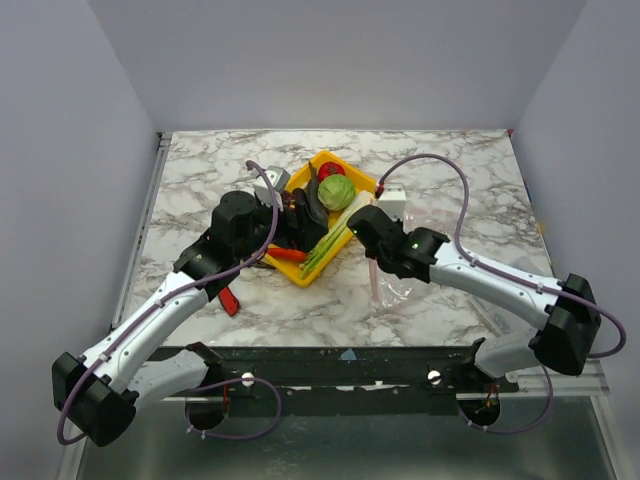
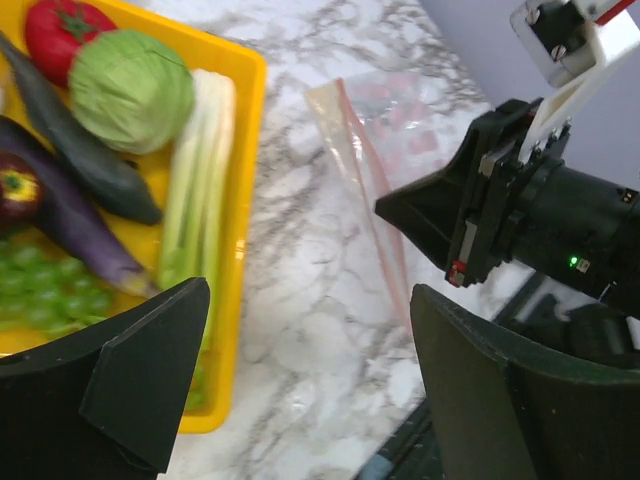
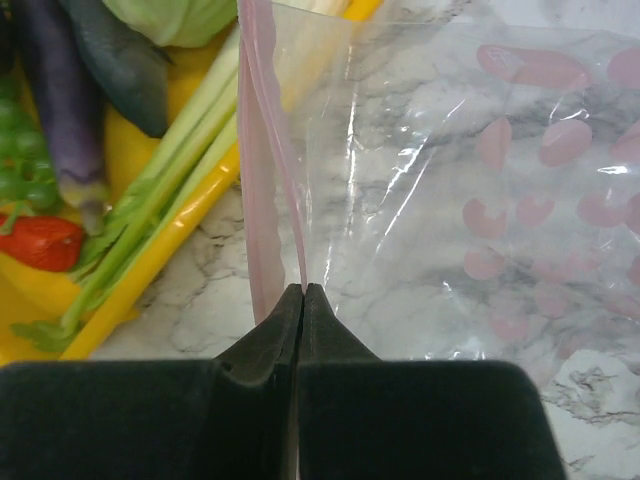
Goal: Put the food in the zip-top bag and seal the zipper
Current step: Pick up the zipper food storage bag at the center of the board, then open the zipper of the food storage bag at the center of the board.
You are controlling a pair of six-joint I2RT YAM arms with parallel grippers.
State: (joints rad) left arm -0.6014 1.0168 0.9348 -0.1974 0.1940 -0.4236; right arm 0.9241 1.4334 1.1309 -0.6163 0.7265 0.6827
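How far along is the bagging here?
Done: nothing bagged; the food lies in the yellow tray. In hand: the right gripper is shut on the zipper edge of the zip-top bag; the left gripper hangs open by the tray. Left: load, then seal.

The zip-top bag [image 3: 450, 200] runs past the right wrist view's edges.

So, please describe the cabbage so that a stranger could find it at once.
Find the yellow tray in the middle of the marble table. Near its far corner, beside the red tomato, lies the cabbage. It is the only big, round, pale-green ball.
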